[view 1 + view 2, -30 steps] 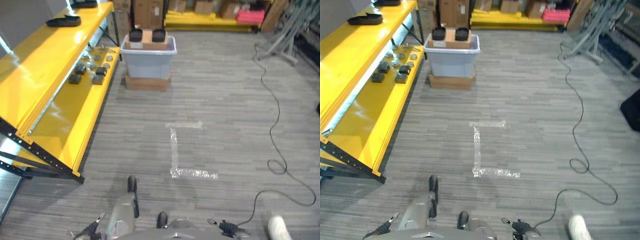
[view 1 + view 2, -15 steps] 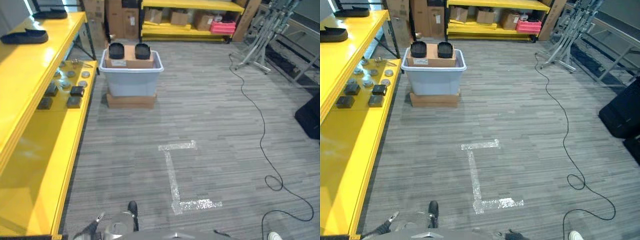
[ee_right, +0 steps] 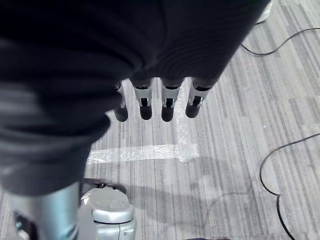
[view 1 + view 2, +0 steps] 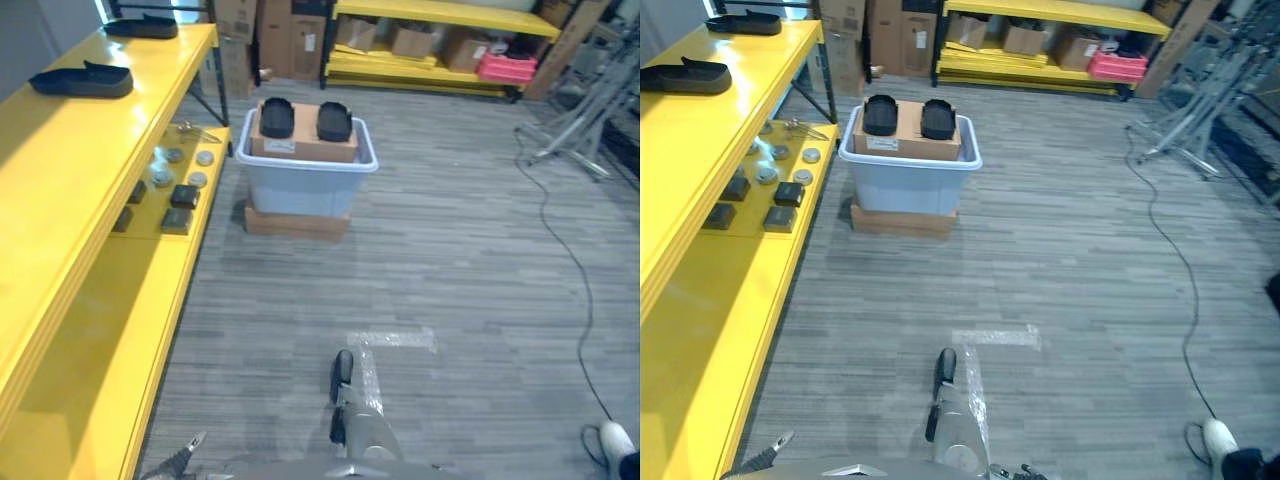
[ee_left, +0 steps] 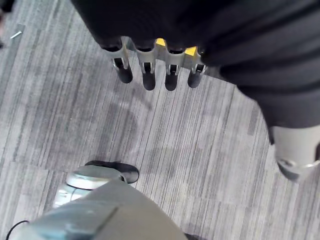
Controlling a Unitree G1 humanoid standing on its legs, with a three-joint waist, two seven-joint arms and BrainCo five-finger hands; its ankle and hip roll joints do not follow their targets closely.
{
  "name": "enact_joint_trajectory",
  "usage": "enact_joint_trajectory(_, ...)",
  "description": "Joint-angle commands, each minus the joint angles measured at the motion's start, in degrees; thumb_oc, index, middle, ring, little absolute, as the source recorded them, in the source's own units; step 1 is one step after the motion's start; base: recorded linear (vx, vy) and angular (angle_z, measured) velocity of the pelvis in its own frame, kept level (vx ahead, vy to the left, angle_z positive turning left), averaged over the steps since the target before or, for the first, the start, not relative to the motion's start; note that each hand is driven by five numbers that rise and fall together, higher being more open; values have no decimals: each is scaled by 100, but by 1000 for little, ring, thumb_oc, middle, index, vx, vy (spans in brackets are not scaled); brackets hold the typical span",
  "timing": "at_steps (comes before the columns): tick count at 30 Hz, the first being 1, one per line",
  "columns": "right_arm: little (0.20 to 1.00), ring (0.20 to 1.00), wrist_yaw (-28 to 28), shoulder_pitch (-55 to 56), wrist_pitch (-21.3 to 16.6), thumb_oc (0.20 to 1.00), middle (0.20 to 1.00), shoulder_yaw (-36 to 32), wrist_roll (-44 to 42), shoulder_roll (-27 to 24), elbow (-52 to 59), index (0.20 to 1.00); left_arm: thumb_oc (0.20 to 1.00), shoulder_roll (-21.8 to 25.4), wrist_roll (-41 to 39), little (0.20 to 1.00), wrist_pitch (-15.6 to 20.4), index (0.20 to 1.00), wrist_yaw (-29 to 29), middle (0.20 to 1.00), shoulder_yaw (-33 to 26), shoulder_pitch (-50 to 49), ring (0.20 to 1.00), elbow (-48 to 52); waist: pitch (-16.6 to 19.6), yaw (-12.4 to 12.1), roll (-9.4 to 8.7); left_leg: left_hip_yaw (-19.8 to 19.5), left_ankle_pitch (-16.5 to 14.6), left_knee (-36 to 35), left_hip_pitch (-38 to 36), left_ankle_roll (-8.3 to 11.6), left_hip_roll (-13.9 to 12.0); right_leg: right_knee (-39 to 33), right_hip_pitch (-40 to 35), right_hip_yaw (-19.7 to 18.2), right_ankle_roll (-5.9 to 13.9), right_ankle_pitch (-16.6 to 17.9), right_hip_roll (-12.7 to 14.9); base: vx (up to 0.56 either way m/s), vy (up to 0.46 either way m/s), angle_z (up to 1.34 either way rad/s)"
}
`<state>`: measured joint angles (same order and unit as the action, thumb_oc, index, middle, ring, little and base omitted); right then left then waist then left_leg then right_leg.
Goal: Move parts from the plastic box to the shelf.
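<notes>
Both hands hang low and hold nothing: in its own wrist view your left hand (image 5: 155, 70) shows straight, relaxed fingers pointing down at the bare grey plank floor (image 4: 470, 280), and your right hand (image 3: 155, 102) hangs the same way over a strip of clear tape (image 3: 145, 151) stuck to the floor. Ahead, well apart from you, the grey plastic box (image 4: 306, 178) sits on a low cardboard base (image 4: 295, 221), just beside the yellow shelf (image 4: 150, 270). On top of a cardboard carton (image 4: 303, 143) in the box lie two black parts (image 4: 277, 117); they look like moulded, stiff pieces, probably light and a bit smooth, so take each by its long sides with fingers and thumb rather than by an end. On the shelf's lower level small dark blocks (image 4: 181, 195) and round metal discs (image 4: 206, 158) already lie. The upper level carries two similar black parts (image 4: 82, 80). Farther back stand cardboard boxes (image 4: 293, 35) and another yellow rack (image 4: 440, 40)
</notes>
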<state>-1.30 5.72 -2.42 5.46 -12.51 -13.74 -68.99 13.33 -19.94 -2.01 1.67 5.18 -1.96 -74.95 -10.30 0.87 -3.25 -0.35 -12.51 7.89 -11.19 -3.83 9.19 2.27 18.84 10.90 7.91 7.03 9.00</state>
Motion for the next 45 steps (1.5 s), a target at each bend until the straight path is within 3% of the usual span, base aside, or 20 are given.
enact_joint_trajectory(1, 1000, 1000, 47, -394, -91, 1000, 1000, 86, 18, -175, -109, 1000, 1000, 58, 168, 1000, 156, 1000, -32, 1000, -8, 29, 1000, 34, -53, -28, -31, 204, -189, 719, 787, -17, -445, -267, -641, -280, 430, 490, 180, 759, -344, 34)
enact_joint_trajectory(5, 1000, 1000, -51, -538, 102, 1000, 1000, 228, -236, -221, -228, 1000, 1000, -19, 161, 1000, 163, 1000, -68, 1000, -51, 24, 1000, -11, 84, -9, 12, 186, -71, 1022, 260, 285, -964, 260, -966, -324, 120, 157, -57, 511, -213, 47)
enact_joint_trajectory(8, 1000, 1000, -18, -547, 204, 1000, 1000, 306, -20, -361, -185, 1000, 1000, -106, -141, 1000, 187, 1000, -5, 1000, -118, 23, 1000, 74, 183, -5, 28, 394, 894, 2560, 691, 574, -1382, 203, -1287, -182, -250, -56, -307, 308, -256, 1)
enact_joint_trajectory(10, 1000, 1000, -155, -509, 307, 1000, 1000, 281, -247, -452, -147, 1000, 1000, -166, -154, 1000, 105, 1000, 63, 1000, -150, 120, 1000, 145, 64, -123, -79, 324, 1284, 3842, 1897, 565, -1371, 94, -1637, -76, -471, -176, -377, 243, -260, 23)
enact_joint_trajectory(13, 1000, 1000, -80, -526, 280, 1000, 1000, 170, -59, -524, -201, 1000, 1000, -180, -445, 1000, 156, 1000, 113, 1000, -207, 235, 1000, 120, -130, -225, -19, 719, 1139, 2715, 2231, 482, -1398, 31, -2062, 89, -440, -388, -514, 268, -52, -15)
enact_joint_trajectory(16, 1000, 1000, -108, -487, 279, 1000, 1000, 163, 53, -497, -162, 1000, 1000, -136, -791, 1000, 106, 1000, 202, 1000, -293, 312, 1000, 121, -108, -278, 77, 805, 1675, 1126, 2389, 674, -1308, -36, -2230, 135, -342, -488, -564, 279, 86, -35)
enact_joint_trajectory(18, 1000, 1000, -112, -463, 279, 1000, 1000, 167, 94, -501, -156, 1000, 1000, -138, -822, 1000, 89, 1000, 209, 1000, -309, 327, 1000, 117, -107, -300, 116, 808, 1825, 758, 2414, 726, -1307, -48, -2304, 140, -327, -526, -574, 322, 139, -3)
enact_joint_trajectory(19, 1000, 1000, -118, -353, 223, 1000, 1000, 199, 138, -530, -127, 1000, 1000, -128, -906, 1000, 61, 1000, 217, 1000, -364, 361, 1000, 83, -101, -370, 260, 913, 2334, -252, 2592, 853, -1438, -41, -2515, 147, -339, -647, -656, 398, 166, -5)
enact_joint_trajectory(20, 1000, 1000, -111, -322, 197, 1000, 1000, 217, 147, -541, -113, 1000, 1000, -127, -921, 1000, 83, 1000, 207, 1000, -402, 355, 1000, 56, -106, -392, 286, 922, 2402, -392, 2692, 881, -1484, -20, -2563, 148, -348, -685, -669, 442, 184, -14)
enact_joint_trajectory(27, 1000, 1000, -15, -435, 197, 1000, 1000, 364, 254, -545, -18, 1000, 1000, -92, -926, 1000, 271, 1000, 280, 1000, -699, 252, 1000, 16, -60, -588, 294, 863, 2262, -42, 2843, 796, -1573, 252, -2883, 105, -363, -1150, -510, 294, 131, -44)
enact_joint_trajectory(31, 1000, 1000, -10, -505, 63, 1000, 1000, 365, 83, -377, -1, 1000, 1000, -18, -663, 1000, 153, 1000, 166, 1000, -592, 356, 1000, 109, 146, -766, 259, 848, 1835, -52, 2492, 481, -1128, 581, -3174, 220, -177, -1498, -269, 286, 176, -8)
enact_joint_trajectory(33, 1000, 1000, -37, -524, 41, 1000, 1000, 354, -18, -340, 52, 1000, 1000, -33, -571, 1000, 134, 1000, 177, 1000, -500, 364, 1000, 136, 204, -777, 260, 810, 1778, -183, 2341, 366, -960, 938, -3105, 266, -81, -1395, -140, 227, 209, 6)
enact_joint_trajectory(34, 1000, 1000, -104, -567, 93, 1000, 1000, 348, -147, -293, 137, 1000, 1000, -59, -595, 1000, 97, 1000, 217, 1000, -402, 370, 1000, 126, 275, -755, 309, 748, 1707, -346, 2154, 181, -748, 1898, -2786, 237, 77, -1031, 105, 185, 213, 17)
enact_joint_trajectory(35, 1000, 1000, -104, -570, 99, 1000, 1000, 347, -158, -291, 142, 1000, 1000, -62, -593, 1000, 93, 1000, 216, 1000, -395, 370, 1000, 124, 294, -756, 329, 741, 1701, -356, 2155, 166, -747, 1980, -2736, 229, 85, -976, 110, 215, 269, 12)
enact_joint_trajectory(37, 1000, 1000, -127, -611, 172, 1000, 1000, 398, -231, -250, 321, 1000, 1000, -56, -558, 1000, 32, 1000, 194, 1000, -201, 349, 1000, 149, 260, -610, 503, 574, 1550, -590, 1734, -69, -541, 3548, -1791, -14, 94, -548, 278, 181, 240, 4)
enact_joint_trajectory(38, 1000, 1000, -154, -633, 181, 1000, 1000, 427, -233, -225, 363, 1000, 1000, -55, -545, 1000, 20, 1000, 193, 1000, -144, 349, 1000, 171, 224, -576, 563, 512, 1515, -645, 1620, -95, -532, 3624, -1495, -5, 42, -544, 294, 146, 125, 22)
enact_joint_trajectory(40, 1000, 1000, -185, -687, 140, 1000, 1000, 494, -233, -194, 393, 1000, 1000, -23, -622, 1000, -13, 1000, 190, 1000, -69, 393, 1000, 185, 157, -551, 621, 432, 1452, -709, 1411, -46, -561, 2930, -1189, 127, -12, -400, 408, 107, -193, 32)
enact_joint_trajectory(41, 1000, 1000, -159, -721, 111, 1000, 1000, 480, -281, -187, 372, 1000, 1000, 59, -633, 1000, -42, 1000, 185, 1000, -76, 445, 1000, 192, 72, -536, 486, 409, 1290, -707, 1238, 84, -558, 1307, -1190, 287, 116, -109, 518, 132, -411, 40)
enact_joint_trajectory(42, 1000, 1000, -133, -722, 41, 1000, 1000, 437, -247, -170, 296, 1000, 1000, 104, -583, 1000, -49, 1000, 181, 1000, -113, 466, 1000, 178, 56, -521, 383, 370, 1139, -629, 1233, 96, -526, 862, -1146, 212, 242, 225, 571, 105, -456, 29)
enact_joint_trajectory(45, 1000, 1000, -84, -739, -13, 1000, 1000, 409, -186, -195, 218, 1000, 1000, 128, -656, 1000, -46, 1000, 190, 1000, -136, 498, 1000, 157, 51, -550, 339, 415, 1154, -592, 1269, 163, -735, 502, -1361, 205, 295, 35, 495, 36, -215, 36)
